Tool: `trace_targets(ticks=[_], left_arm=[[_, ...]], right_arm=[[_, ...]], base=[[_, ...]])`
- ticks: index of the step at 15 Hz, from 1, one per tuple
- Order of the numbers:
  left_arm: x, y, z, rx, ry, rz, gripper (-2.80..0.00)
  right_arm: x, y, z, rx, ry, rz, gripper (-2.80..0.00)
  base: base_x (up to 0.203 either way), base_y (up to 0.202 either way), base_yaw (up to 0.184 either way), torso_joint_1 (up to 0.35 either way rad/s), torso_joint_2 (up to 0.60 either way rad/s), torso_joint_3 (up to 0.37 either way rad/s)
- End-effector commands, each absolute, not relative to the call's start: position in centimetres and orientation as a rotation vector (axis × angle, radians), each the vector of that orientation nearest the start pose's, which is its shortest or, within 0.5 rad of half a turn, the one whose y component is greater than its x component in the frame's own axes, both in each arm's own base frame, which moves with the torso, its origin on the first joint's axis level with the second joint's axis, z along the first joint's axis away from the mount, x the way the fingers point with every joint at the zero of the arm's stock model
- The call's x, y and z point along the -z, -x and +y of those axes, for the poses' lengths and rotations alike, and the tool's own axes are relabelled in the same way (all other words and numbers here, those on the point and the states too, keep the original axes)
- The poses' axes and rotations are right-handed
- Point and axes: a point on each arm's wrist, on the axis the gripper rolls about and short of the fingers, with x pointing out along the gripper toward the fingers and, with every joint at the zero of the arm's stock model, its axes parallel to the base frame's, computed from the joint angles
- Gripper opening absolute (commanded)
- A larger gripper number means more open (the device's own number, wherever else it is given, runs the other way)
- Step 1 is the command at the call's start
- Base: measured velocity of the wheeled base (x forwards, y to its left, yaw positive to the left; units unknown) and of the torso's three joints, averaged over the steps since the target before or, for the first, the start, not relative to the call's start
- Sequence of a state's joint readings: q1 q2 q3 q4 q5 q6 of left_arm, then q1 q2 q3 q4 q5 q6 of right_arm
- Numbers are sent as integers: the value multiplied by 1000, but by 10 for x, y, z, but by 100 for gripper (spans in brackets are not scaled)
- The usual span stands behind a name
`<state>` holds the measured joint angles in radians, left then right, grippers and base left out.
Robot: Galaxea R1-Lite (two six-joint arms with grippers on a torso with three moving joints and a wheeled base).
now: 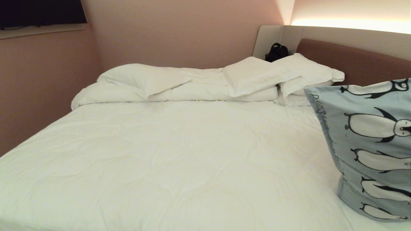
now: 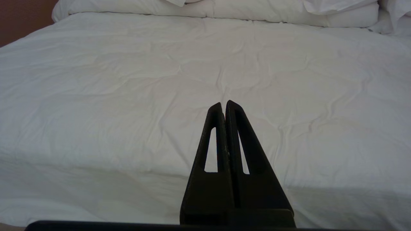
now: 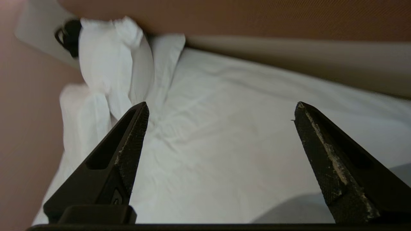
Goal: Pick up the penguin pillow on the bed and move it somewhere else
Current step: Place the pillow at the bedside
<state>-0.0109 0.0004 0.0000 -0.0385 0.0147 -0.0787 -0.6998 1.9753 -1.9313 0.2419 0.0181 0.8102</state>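
The penguin pillow [image 1: 369, 144], light blue with black-and-white penguins, stands on edge at the right side of the bed [image 1: 179, 154], leaning to the left and cut off by the picture's edge. No arm shows in the head view. In the right wrist view my right gripper [image 3: 221, 106] is open wide over the white sheet [image 3: 224, 144] with nothing between its fingers. A pale grey-blue patch [image 3: 295, 208] lies low beside it; I cannot tell whether it is the pillow or a shadow. My left gripper [image 2: 223, 104] is shut and empty, parked over the bed's near part.
White pillows [image 1: 257, 75] and a folded duvet [image 1: 144, 86] lie along the far side. A black bag [image 1: 276, 52] sits on the ledge behind them, next to the brown headboard [image 1: 353, 61]. A pink wall runs along the left, with a dark screen [image 1: 41, 12] on it.
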Motion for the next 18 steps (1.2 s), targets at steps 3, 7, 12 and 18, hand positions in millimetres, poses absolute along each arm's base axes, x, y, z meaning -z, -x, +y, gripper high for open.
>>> trace_targets(ticks=[3,7,12,18], left_arm=[[-79,23,1,-3,80,-39,-280],[-80,23,1,-3,80,-40,-280],[-79,23,1,-3,80,-39,-280],[-79,23,1,-3,79,-39,-280]], right_arm=[[-332,-286,-256,804,-821,-101,0],[-275,-334,-283,847,-752,-39,0],[-233,-370,-299,844,-647,-58,0],[-288,-349,-273,795,-600,-152,0]], base=[[0,0,0,0,0,0],[0,0,0,0,0,0],[0,0,0,0,0,0],[0,0,0,0,0,0]])
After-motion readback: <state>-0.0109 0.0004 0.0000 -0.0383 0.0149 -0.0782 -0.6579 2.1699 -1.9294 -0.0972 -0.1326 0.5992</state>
